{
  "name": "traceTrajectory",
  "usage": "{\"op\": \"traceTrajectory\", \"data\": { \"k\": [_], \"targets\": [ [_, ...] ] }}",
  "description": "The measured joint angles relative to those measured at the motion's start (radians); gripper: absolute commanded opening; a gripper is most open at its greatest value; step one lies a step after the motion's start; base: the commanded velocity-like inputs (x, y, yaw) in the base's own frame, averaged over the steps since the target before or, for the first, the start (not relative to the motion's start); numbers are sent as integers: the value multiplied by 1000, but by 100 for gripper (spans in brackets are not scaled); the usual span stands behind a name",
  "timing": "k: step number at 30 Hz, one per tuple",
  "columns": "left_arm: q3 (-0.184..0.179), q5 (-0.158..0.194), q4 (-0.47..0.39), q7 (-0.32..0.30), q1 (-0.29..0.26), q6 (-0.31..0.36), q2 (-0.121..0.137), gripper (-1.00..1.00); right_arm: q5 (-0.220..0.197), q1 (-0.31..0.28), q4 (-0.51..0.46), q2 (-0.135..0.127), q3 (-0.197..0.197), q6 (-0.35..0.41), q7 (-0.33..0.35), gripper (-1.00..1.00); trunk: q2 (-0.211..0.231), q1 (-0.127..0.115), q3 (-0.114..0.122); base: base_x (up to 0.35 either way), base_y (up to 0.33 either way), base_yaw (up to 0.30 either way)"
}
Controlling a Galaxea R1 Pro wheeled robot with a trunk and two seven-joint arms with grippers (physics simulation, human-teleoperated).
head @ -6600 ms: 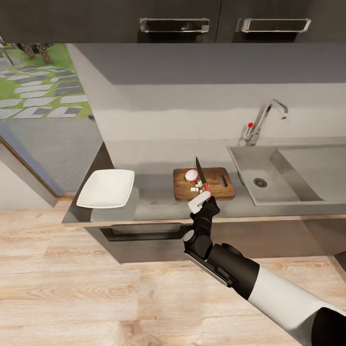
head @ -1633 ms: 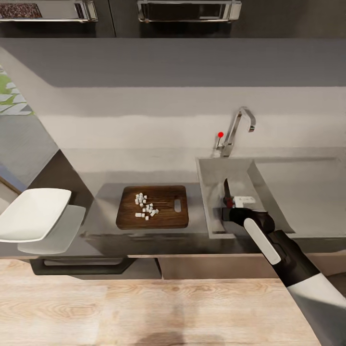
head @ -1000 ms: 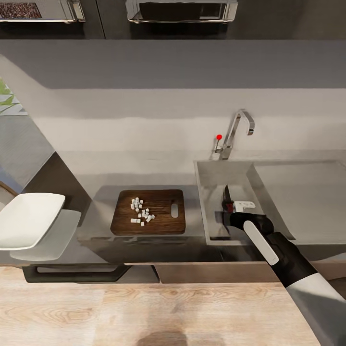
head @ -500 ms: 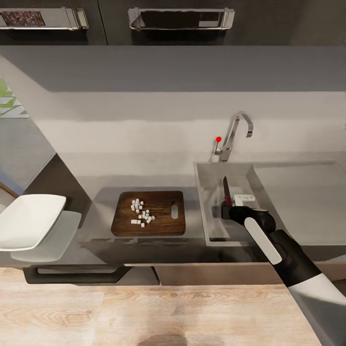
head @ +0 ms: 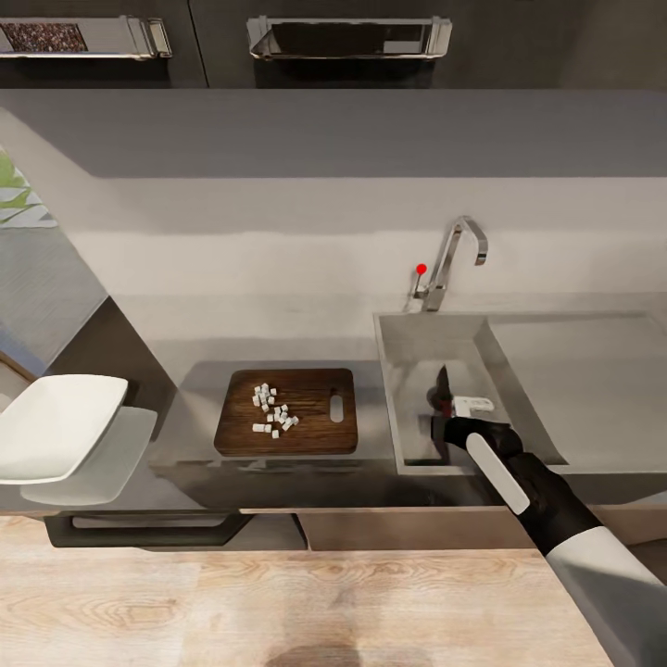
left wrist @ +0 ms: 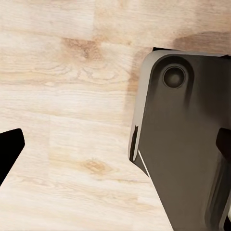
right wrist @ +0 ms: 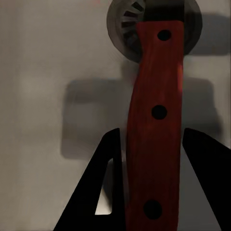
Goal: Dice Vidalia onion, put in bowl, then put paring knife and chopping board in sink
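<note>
Clamped on the paring knife (head: 442, 389), my right gripper (head: 456, 417) hangs inside the sink (head: 408, 338), lower than half a second ago. On the grey countertop (head: 185, 435), diced onion (head: 270, 409) sits on the chopping board (head: 320, 434); wood floor below.

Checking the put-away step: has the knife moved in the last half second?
Yes. The knife has dropped lower inside the sink, judged against the tap, the right gripper shut on it.
</note>
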Motion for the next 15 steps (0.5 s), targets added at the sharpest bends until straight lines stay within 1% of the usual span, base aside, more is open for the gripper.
{"op": "traceTrajectory", "data": {
  "k": [5,6,15],
  "targets": [
    [0,0,0,0,0,0,0,100,4,0,6,0,0,-5,1,-100,0,0,0,0,0,0],
    [0,0,0,0,0,0,0,100,4,0,6,1,0,-6,1,100,0,0,0,0,0,0],
    [0,0,0,0,0,0,0,100,5,0,-8,0,-1,-5,1,100,0,0,0,0,0,0]
  ]
}}
